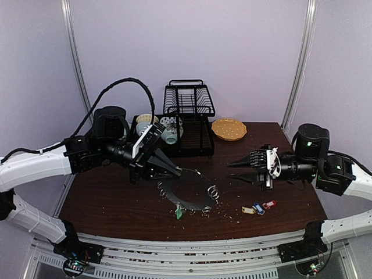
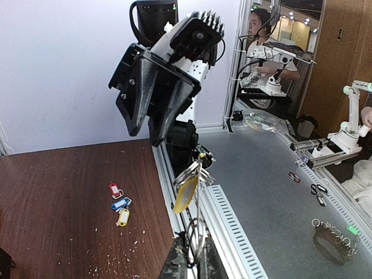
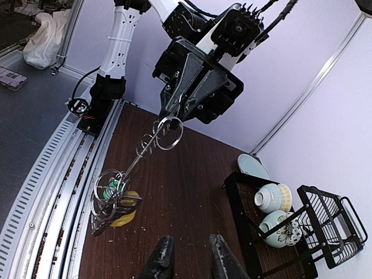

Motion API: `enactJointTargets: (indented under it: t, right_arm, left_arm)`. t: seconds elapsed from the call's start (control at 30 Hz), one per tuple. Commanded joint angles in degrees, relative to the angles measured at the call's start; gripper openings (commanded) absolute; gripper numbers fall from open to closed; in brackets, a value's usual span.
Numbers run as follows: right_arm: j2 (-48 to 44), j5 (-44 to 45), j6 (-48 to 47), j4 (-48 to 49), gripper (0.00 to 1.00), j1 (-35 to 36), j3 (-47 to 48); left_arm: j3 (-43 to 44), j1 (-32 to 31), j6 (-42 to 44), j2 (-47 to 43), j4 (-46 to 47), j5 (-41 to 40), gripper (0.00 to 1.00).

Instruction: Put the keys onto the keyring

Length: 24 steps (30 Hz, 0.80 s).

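Observation:
My left gripper (image 1: 176, 171) is shut on the far-left rim of the keyring (image 1: 192, 189), an open ring held tilted above the table. In the left wrist view the keyring (image 2: 200, 224) shows edge-on between my fingers (image 2: 176, 264), with a yellow-tagged key (image 2: 186, 195) hanging from it. A green-tagged key (image 1: 178, 213) hangs at its low near edge. Split rings (image 1: 214, 192) sit on its right rim. Three loose keys lie on the table: yellow (image 1: 248, 210), blue (image 1: 258, 207), red (image 1: 269, 204). My right gripper (image 1: 235, 170) is open and empty, right of the keyring and apart from it.
A black dish rack (image 1: 189, 116) with bowls stands at the back centre. An orange scalloped plate (image 1: 228, 129) lies to its right. Crumbs (image 1: 226, 214) are scattered over the brown table near the front rail (image 1: 192, 244).

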Motion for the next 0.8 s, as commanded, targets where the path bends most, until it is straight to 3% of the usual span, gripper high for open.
enactJointTargets:
  t: [0.0, 0.4, 0.6, 0.77]
  right_arm:
    - [-0.71, 0.94, 0.49, -1.89, 0.23, -0.21, 0.09]
    - [3.76, -10.11, 1.25, -1.12, 0.34, 1.58, -0.23]
    - [4.94, -9.56, 1.7, 2.02, 0.37, 3.02, -1.05]
    - [5.85, -7.36, -0.21, 3.5, 0.34, 3.72, -1.4]
  left_arm:
    - [-0.13, -0.2, 0.22, -1.43, 4.54, 2.25, 0.0]
    - [1.76, -0.19, 1.77, -0.48, 1.35, 2.39, 0.0]
    - [2.07, -0.2, 1.51, 0.0, 1.35, 2.47, 0.0]
    - [2.24, -0.16, 1.43, -0.14, 1.5, 3.39, 0.0]
